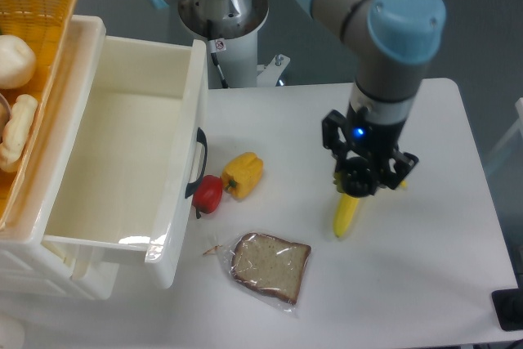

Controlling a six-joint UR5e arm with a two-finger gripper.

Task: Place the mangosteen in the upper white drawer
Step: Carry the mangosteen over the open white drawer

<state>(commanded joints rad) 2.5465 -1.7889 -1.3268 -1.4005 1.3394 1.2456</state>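
The one fixed camera looks down on a white table with the arm reaching in from the top right of the frame. Its gripper hangs right of centre, pointing straight down, directly over the top end of a yellow banana that lies on the table below it. A dark round shape sits at the gripper's tip, but whether that is the mangosteen or part of the tool cannot be told, and the fingers are seen end-on, so whether they are spread or pressed together cannot be told either. No mangosteen shows lying anywhere on the table or in the drawer. The upper white drawer fills the left half of the frame — pulled open, its curved black handle facing the middle of the picture. Just beside that handle lies a small red pepper, touching a yellow pepper to its right. Below them, at bottom centre, is a slice of bread in a clear bag. In the upper left corner an orange wicker basket holds pale vegetables.
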